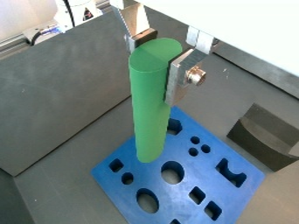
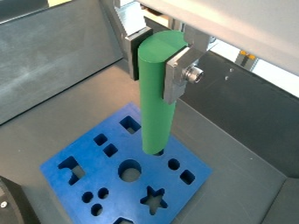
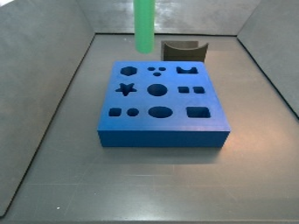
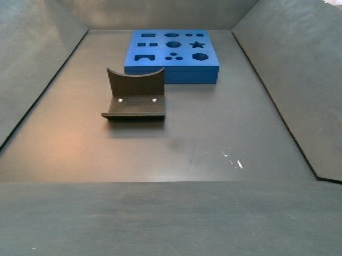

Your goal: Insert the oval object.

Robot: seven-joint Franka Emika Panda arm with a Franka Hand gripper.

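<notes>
Green peg (image 1: 152, 101) hangs upright, pinched near its top by the gripper (image 1: 158, 54) fingers; lower end is above the blue block (image 1: 176, 179), ready for lowering.

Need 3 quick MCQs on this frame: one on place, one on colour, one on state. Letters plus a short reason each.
1. Where is the oval object?
A. Lying on the floor
B. Held upright above the blue block
C. Seated fully in a hole

2. What colour is the curved block?
A. Dark grey
B. Red
C. Yellow

3. What state is the gripper in?
A. Open and empty
B. Out of every view
C. Shut on the oval object

Answers:
1 B: in both wrist views the peg hangs upright with its lower end over the block's top face, not sunk in.
2 A: it shows dark grey in both side views.
3 C: the fingers press the peg's upper end from both sides.
</notes>
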